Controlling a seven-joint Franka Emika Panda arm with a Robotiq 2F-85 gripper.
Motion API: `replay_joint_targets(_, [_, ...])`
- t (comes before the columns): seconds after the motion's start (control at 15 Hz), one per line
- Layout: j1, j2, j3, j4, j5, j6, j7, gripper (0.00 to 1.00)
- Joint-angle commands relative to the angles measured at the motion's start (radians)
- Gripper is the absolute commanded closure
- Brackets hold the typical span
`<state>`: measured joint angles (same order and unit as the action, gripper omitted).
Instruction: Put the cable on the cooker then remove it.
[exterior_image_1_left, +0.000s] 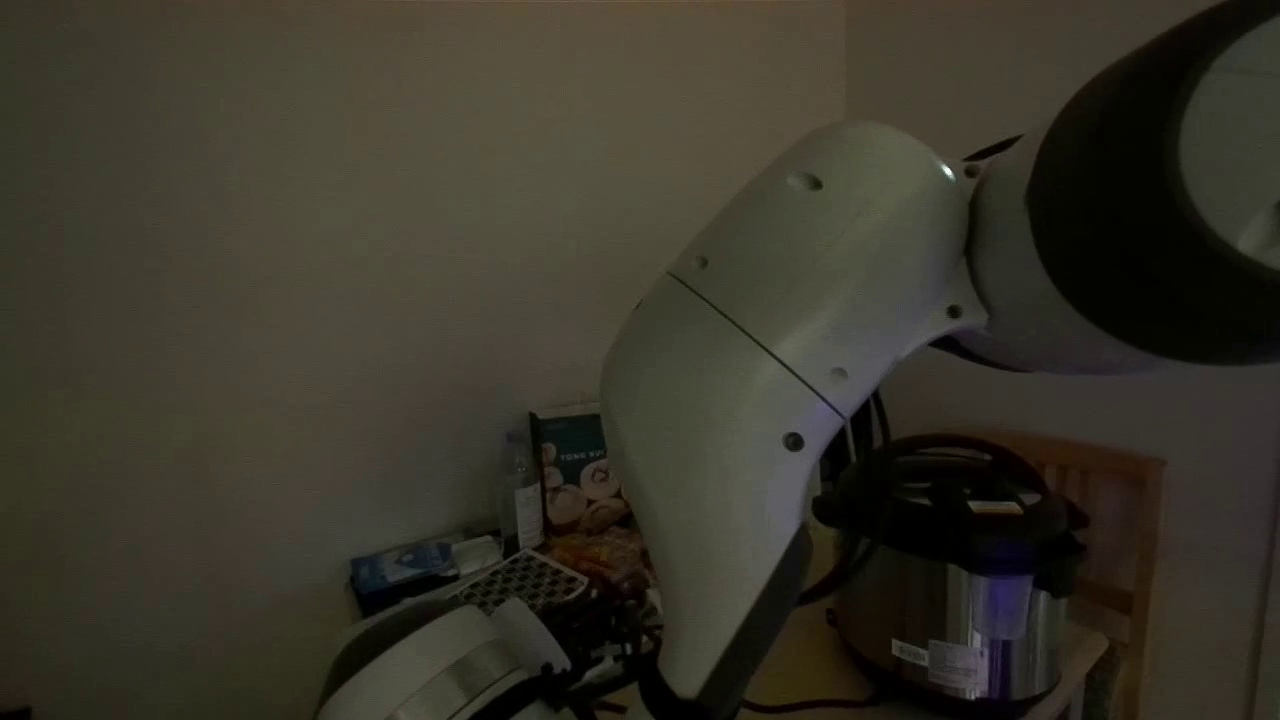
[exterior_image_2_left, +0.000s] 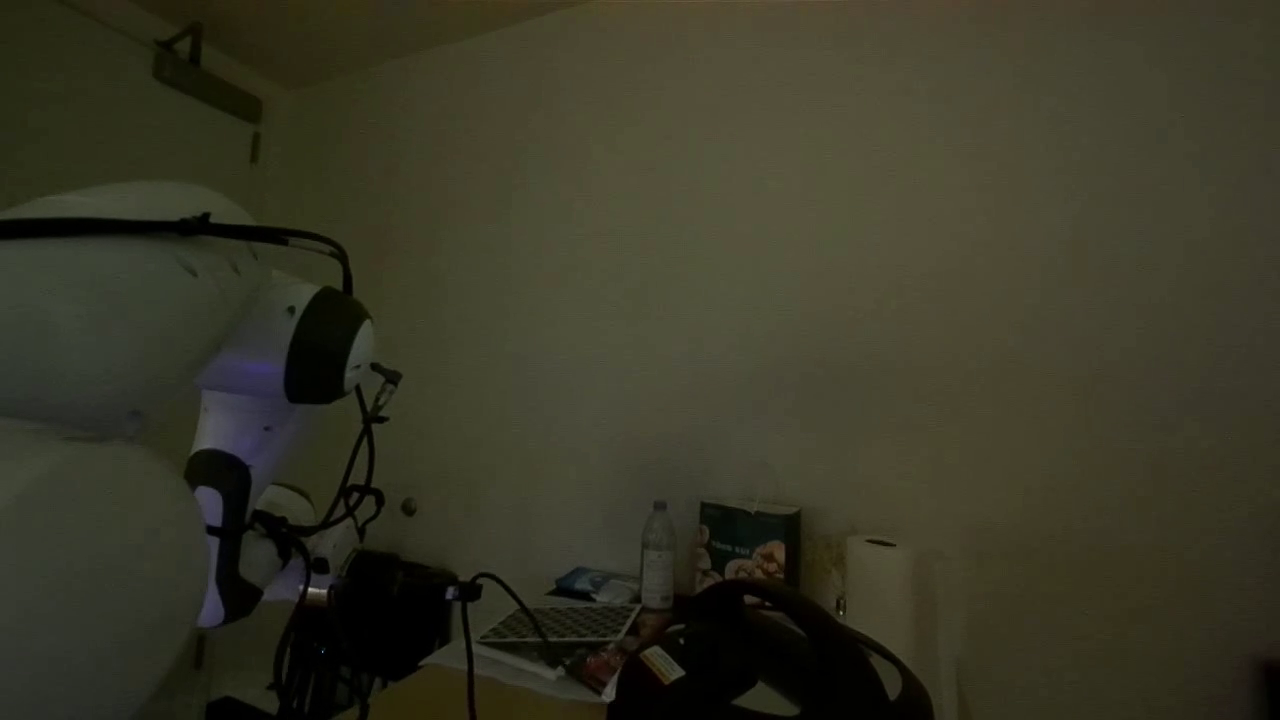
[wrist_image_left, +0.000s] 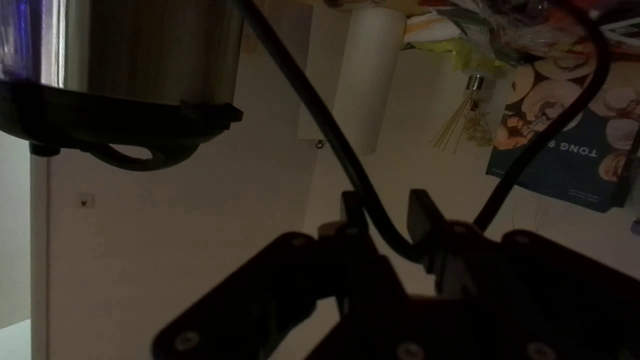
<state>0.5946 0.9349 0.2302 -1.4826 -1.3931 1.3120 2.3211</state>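
Wooden chair (exterior_image_1_left: 1145, 540), only in an exterior view. One cooker (exterior_image_1_left: 930, 590), one cable (wrist_image_left: 327, 122) looping between two parted fingers (wrist_image_left: 424, 217).

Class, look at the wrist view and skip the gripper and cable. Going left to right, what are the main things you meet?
Cooker → paper-towel roll → thin sticks → dark box marked TONG.

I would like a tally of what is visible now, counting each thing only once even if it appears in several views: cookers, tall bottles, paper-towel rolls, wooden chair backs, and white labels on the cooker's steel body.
Cooker: 1
Tall bottle: 1
Paper-towel roll: 1
Wooden chair back: 1
White labels on the cooker's steel body: 2
Total: 6
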Motion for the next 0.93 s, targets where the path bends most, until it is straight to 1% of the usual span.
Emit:
replay_joint_targets(0.0, [0.011, 0.006, -0.007, 0.029, -0.018, 0.004, -0.039, 0.40])
replay_joint_targets(0.2, [0.013, -0.003, -0.012, 0.033, -0.018, 0.005, -0.028, 0.22])
replay_joint_targets(0.4, [0.008, -0.014, -0.010, 0.038, -0.011, 0.020, -0.011, 0.01])
replay_joint_targets(0.53, [0.016, -0.009, -0.018, 0.059, -0.012, 0.003, 0.010, 0.00])
replay_joint_targets(0.67, [0.016, 0.009, -0.014, 0.074, 0.003, 0.001, 0.000, 0.02])
replay_joint_targets(0.73, [0.016, 0.010, -0.015, 0.074, 0.003, 0.001, 0.000, 0.00])
replay_joint_targets(0.87, [0.017, 0.012, -0.015, 0.074, 0.003, 0.001, 0.000, 0.00])
